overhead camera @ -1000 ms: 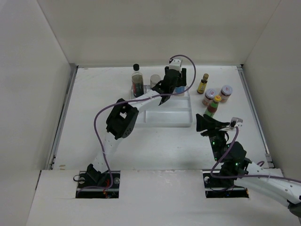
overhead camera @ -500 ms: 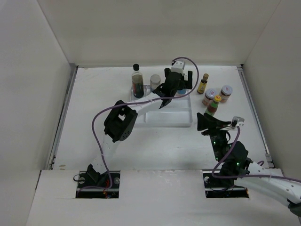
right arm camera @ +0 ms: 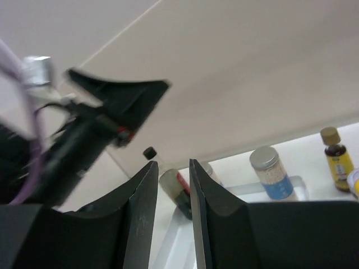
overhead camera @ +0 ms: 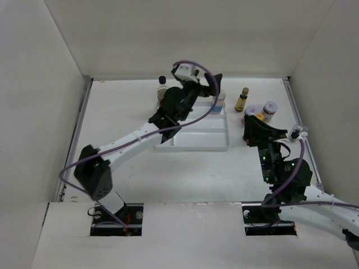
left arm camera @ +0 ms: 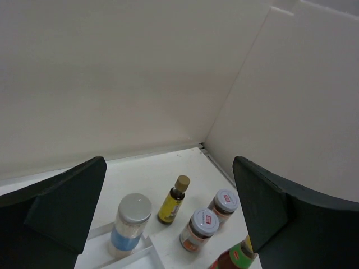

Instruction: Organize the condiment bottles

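My left gripper (overhead camera: 212,89) hangs open and empty above the back of the white tray (overhead camera: 199,139). Under it the blue-labelled white jar (left arm camera: 130,224) stands upright in the tray's back right corner. To the right, on the table, stand the tiny yellow bottle (left arm camera: 174,200) and two red-labelled jars (left arm camera: 224,204) (left arm camera: 199,228). The red-sauce bottle (left arm camera: 238,258) shows at the frame's bottom edge. My right gripper (overhead camera: 251,126) is nearly shut and empty, well above the red-sauce bottle and covering most of it from above. The dark black-capped bottle (right arm camera: 168,182) stands at the tray's back left.
White walls close in the back and both sides. The left arm (overhead camera: 134,137) stretches diagonally over the tray's left part with its purple cable looping above. The tray's front compartments hold nothing.
The left gripper opened off the blue-labelled jar, leaving it in the tray, and rose toward the back left. The right gripper nearly closed and rose straight up, well above the red-sauce bottle.
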Available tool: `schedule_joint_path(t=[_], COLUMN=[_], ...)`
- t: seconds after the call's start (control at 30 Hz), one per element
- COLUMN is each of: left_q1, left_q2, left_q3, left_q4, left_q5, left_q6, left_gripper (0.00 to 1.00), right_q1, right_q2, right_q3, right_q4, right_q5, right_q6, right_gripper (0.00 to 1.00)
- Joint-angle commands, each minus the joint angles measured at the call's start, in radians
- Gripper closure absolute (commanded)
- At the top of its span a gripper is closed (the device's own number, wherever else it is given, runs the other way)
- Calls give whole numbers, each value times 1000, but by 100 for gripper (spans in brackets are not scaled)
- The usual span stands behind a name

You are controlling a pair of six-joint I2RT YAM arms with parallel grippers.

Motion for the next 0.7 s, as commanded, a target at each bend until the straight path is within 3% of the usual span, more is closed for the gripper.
schedule_joint_path(t=[0.0,0.07,0.13,0.27,0.37,0.47,0.67], left_q1=[49,99,160,309,404,434,397], left_q2=[-208,-345,-483,-695,-724,-657,-594], left_q3=[-210,-399,-578,-812,-866,-843,-846], left_q4=[84,106,94,-96,-306,-474,-549], left_q5=[-66,-142,-214,-320,-328,-295,-273], left_q6=[-13,-50,-109,-241,-358,-420,-510], left_gripper=[0,0,0,0,0,0,0], right_q1=[-67,-144,-234,-398,-466,-531,-666], right_q2=[131,204,247,305,374,440,503], right_q3=[84,118,139,161,190,219,242], right_q4=[-53,-96,-136,-216,-288,-372,-504], right_q5=[75,103,115,115,105,77,-122], right_q6=[-89,-96,-98,-58,-6,43,200], right_gripper=[64,58,44,32,22,12,9])
